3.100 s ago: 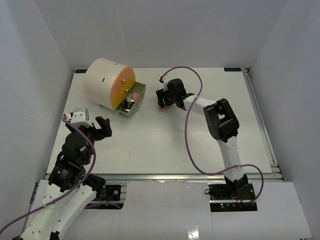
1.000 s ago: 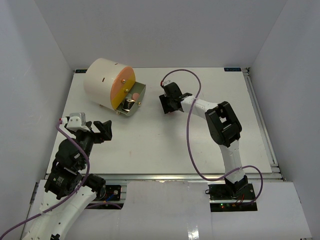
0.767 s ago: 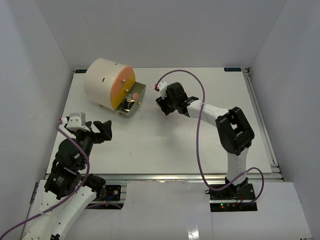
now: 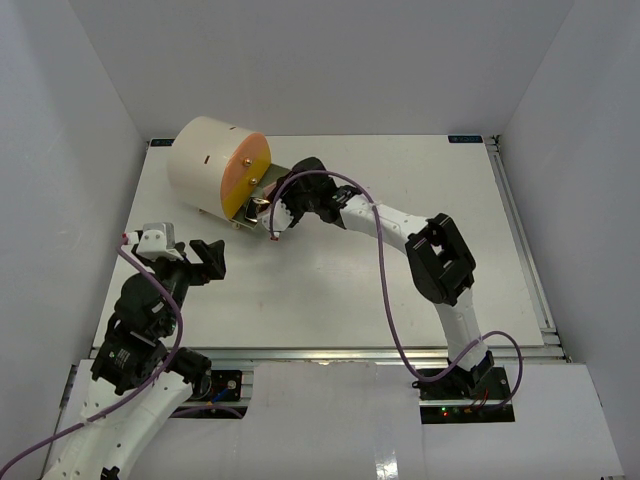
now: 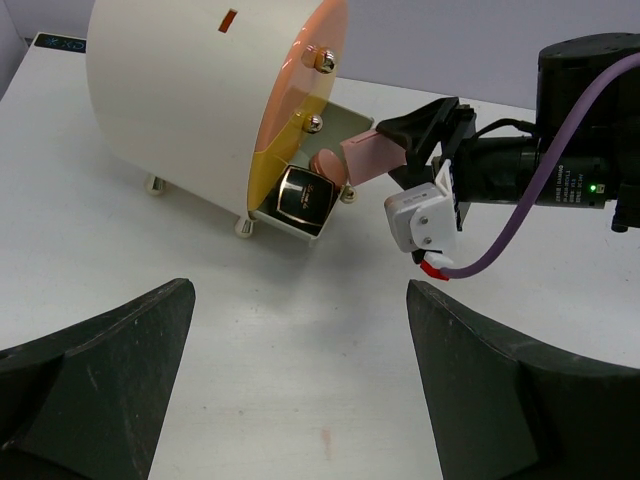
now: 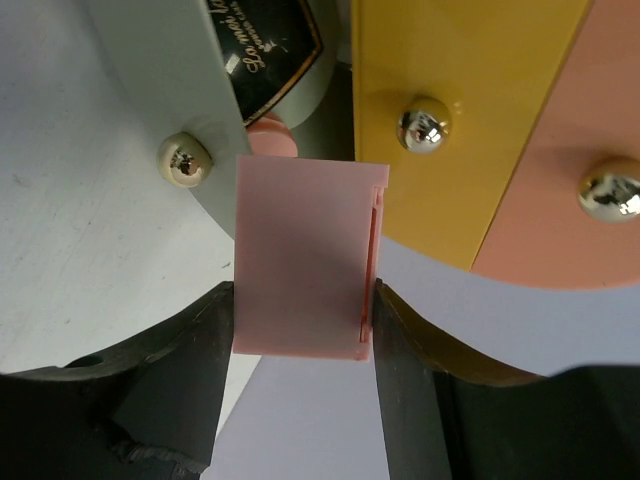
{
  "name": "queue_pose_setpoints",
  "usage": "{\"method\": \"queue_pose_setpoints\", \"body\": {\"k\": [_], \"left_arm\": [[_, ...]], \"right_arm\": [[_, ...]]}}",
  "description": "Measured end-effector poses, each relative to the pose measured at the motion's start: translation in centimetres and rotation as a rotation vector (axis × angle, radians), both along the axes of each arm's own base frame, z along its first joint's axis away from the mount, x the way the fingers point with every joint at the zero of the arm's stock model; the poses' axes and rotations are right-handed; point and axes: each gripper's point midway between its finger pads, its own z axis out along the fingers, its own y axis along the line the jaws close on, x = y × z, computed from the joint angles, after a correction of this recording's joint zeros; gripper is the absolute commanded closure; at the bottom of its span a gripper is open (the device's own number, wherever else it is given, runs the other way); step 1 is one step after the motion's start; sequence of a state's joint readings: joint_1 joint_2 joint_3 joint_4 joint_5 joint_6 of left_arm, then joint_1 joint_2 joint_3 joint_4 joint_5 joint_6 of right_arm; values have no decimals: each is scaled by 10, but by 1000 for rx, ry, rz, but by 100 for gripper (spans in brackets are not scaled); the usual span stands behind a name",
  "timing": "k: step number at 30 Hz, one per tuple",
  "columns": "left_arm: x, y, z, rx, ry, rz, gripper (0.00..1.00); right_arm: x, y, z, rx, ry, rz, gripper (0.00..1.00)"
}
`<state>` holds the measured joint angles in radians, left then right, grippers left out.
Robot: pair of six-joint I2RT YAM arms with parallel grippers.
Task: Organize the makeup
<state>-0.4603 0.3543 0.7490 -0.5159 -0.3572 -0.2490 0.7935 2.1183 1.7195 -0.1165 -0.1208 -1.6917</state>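
My right gripper (image 6: 305, 300) is shut on a flat pink pad (image 6: 305, 260) and holds it at the mouth of an open grey drawer (image 6: 170, 80). In the left wrist view the same pink pad (image 5: 362, 156) points into the drawer (image 5: 283, 222). Inside lie a black-gold square compact (image 5: 305, 196) and a pink rounded piece (image 5: 325, 165) behind it. From above, the right gripper (image 4: 280, 192) sits against the drawer. My left gripper (image 4: 205, 258) hangs open over bare table near the left front, its fingers (image 5: 100, 360) holding nothing.
The drawer belongs to a large cream cylinder (image 4: 205, 160) lying on its side at the back left, with yellow (image 6: 460, 110) and peach (image 6: 560, 200) fronts and metal knobs. White walls enclose the table. A purple cable (image 4: 385, 290) loops off the right arm.
The right arm has swung left from mid-table to the open drawer, carrying the pink pad. The left arm has barely moved.
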Motion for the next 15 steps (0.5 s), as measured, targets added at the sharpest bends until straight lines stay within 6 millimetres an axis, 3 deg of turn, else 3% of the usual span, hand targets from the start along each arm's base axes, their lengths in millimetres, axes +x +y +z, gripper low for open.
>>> {"method": "queue_pose_setpoints", "body": {"k": [5,15], "left_arm": [[-1,1,1,-3,-7,2,2],[-4,3,5,-11,-23,8,2]], "right_arm": [[4,5,-6,-42,-67,66,64],[10,19,10,0,-136,115,60]]}}
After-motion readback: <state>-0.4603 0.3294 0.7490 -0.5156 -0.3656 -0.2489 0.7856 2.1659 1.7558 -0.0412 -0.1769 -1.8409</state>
